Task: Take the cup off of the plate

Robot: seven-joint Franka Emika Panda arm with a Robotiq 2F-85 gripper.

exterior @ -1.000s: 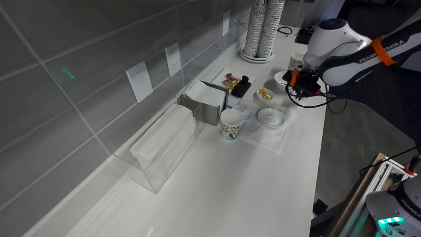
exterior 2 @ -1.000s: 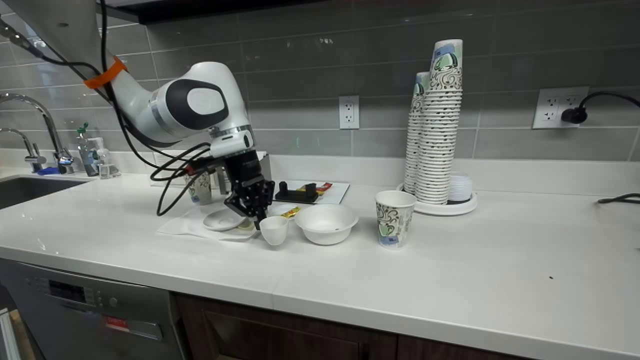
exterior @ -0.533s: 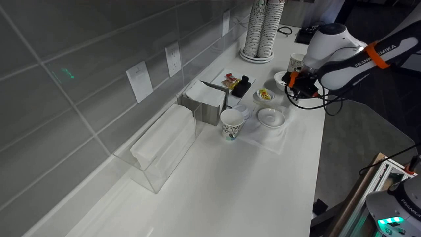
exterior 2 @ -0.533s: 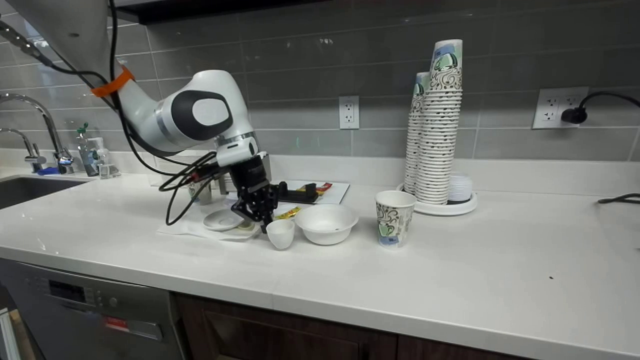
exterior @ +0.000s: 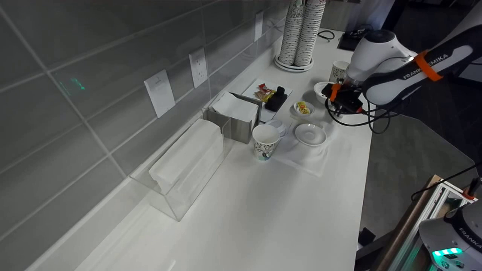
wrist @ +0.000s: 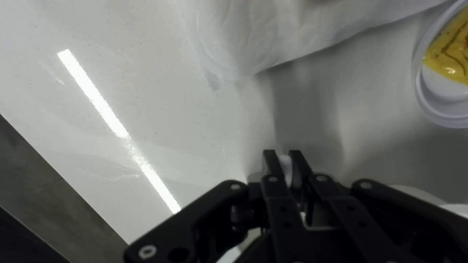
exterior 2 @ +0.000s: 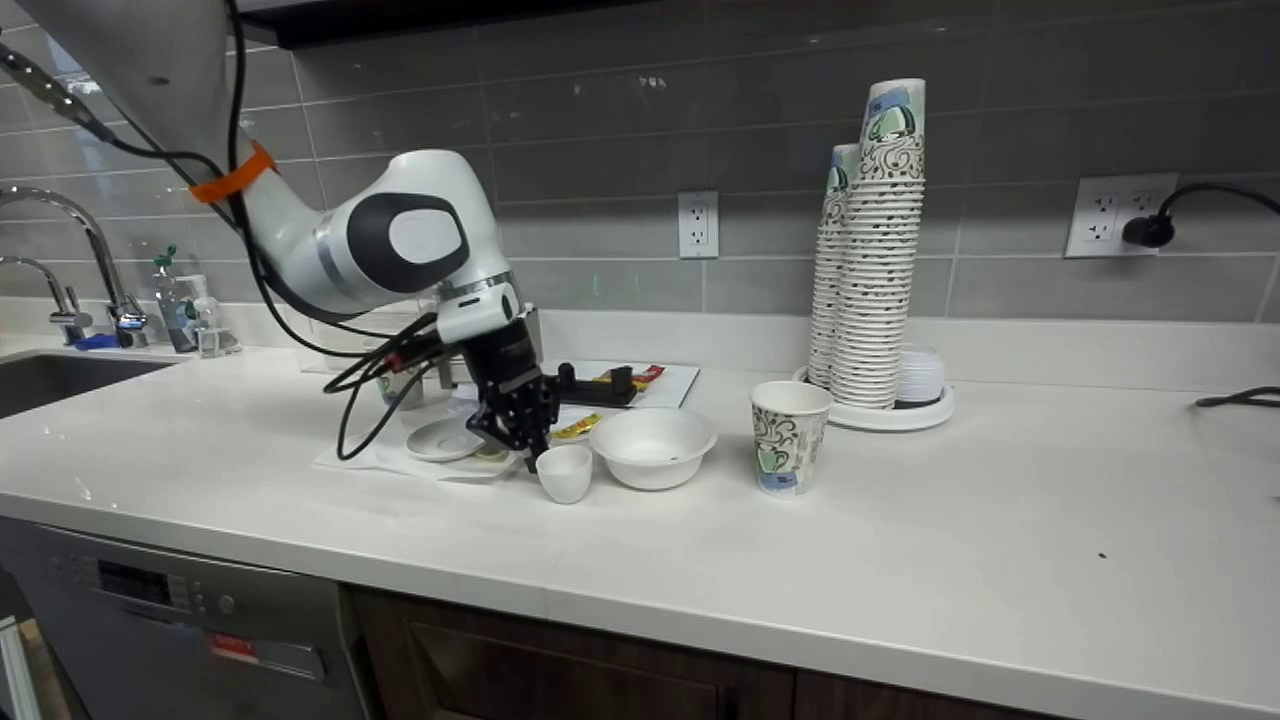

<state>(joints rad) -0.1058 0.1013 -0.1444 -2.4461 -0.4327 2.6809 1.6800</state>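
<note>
The cup (exterior 2: 565, 474) is off the plate (exterior 2: 438, 438), mouth up, its axis about upright; the gripper (wrist: 282, 155) pinches a whitish part of it. The white bowl (exterior 2: 653, 462) sits just beside; toward the front edge, open counter (exterior 2: 700, 545) leaves room.

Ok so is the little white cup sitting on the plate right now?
No, in an exterior view the cup is apart from the plate, off past the edge of the napkin that the plate rests on.
</note>
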